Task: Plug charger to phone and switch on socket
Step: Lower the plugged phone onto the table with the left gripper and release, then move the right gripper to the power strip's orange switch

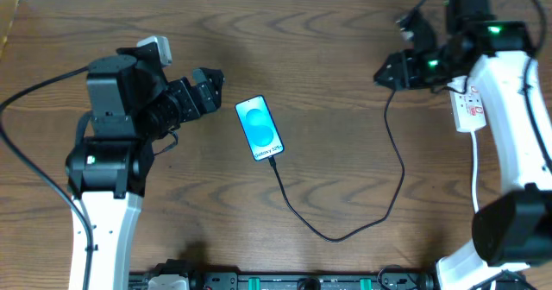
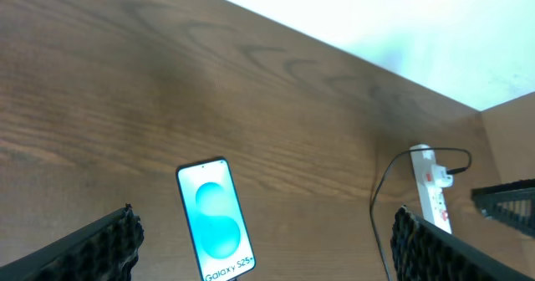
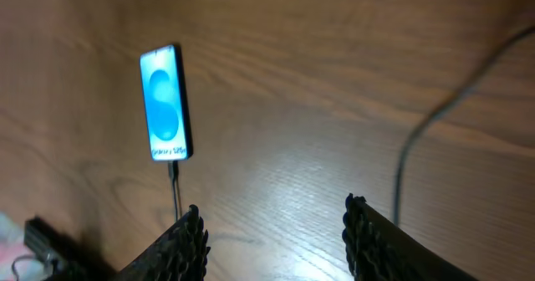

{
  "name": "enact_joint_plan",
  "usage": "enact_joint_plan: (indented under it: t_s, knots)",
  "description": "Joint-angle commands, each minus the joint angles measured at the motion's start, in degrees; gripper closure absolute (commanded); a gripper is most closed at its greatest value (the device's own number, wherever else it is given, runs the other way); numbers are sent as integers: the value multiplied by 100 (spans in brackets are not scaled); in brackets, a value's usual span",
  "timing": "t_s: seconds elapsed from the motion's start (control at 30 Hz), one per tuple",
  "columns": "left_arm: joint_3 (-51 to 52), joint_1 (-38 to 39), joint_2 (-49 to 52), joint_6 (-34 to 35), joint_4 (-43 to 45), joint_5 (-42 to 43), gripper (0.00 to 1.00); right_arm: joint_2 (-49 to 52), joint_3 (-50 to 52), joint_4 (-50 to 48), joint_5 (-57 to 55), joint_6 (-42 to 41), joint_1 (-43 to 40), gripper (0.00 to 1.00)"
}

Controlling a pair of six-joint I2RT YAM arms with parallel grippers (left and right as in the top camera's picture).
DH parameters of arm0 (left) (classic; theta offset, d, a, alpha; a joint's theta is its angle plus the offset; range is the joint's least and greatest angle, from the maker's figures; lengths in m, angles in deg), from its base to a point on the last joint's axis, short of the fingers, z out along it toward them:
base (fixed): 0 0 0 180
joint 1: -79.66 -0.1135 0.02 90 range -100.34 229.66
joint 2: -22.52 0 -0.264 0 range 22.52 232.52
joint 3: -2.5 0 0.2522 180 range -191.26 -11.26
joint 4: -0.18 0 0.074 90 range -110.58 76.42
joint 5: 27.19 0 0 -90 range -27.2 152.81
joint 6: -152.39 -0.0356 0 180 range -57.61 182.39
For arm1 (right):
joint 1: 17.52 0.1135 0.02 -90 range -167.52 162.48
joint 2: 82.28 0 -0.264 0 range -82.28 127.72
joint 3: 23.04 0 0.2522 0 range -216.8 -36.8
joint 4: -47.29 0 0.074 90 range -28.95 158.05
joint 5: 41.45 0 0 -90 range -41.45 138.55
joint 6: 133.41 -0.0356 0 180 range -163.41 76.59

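Phone (image 1: 260, 128) lies flat on the wood table (image 1: 328, 31), left of centre, screen up and lit blue. Charger cable (image 1: 338, 236) meets the phone's text end, loops toward the near edge, then climbs to the right side. Power strip (image 1: 468, 109) sits at far right, white with red marks, partly under the right arm. Its switch position cannot be told.

Left gripper (image 1: 210, 80) is just left of the phone and apart from it, fingers spread wide, nothing between them. Right gripper (image 1: 385, 71) is well right of the phone, near the strip. Its fingers are parted and hold nothing. The cable's upper run passes by it, and contact cannot be told.

Only the overhead view shows the whole cable loop. The left wrist view shows the strip clear of the arm, with a cable looping over its far end to a small plug on it. The right wrist view shows the cable at the phone's end, plus a blurred white-and-black thing in the bottom left corner, unclear what.

Writing: "Galaxy S25+" in dark letters on the screen, clearest in the left wrist view, smaller overhead, too small in the right wrist view. The strip's red marks are unreadable.
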Motion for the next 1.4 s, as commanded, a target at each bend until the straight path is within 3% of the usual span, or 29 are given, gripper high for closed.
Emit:
enact_joint_plan:
  t_s: [0.0, 0.63, 1.13, 1.3, 1.33, 1.37]
  knots:
    - [-9, -2, -42, 24, -4, -48, 4, -199, -107, 101, -55, 76, -254, 45]
    - [-9, 0, -22, 24, -46, -48, 4, -210, -98, 575, -341, 74, -435, 50]
    - [-9, 0, -22, 24, -46, -48, 4, -208, -98, 424, -332, -98, -433, 48]
    - [-9, -2, -22, 24, -46, -48, 4, -210, -98, 90, -326, -562, -579, 65]
    - [-9, 0, -22, 24, -46, -48, 4, -208, -98, 11, -326, -660, -616, 72]
    - [-9, -2, -22, 24, -46, -48, 4, -208, -103, -96, -326, -800, -682, 89]
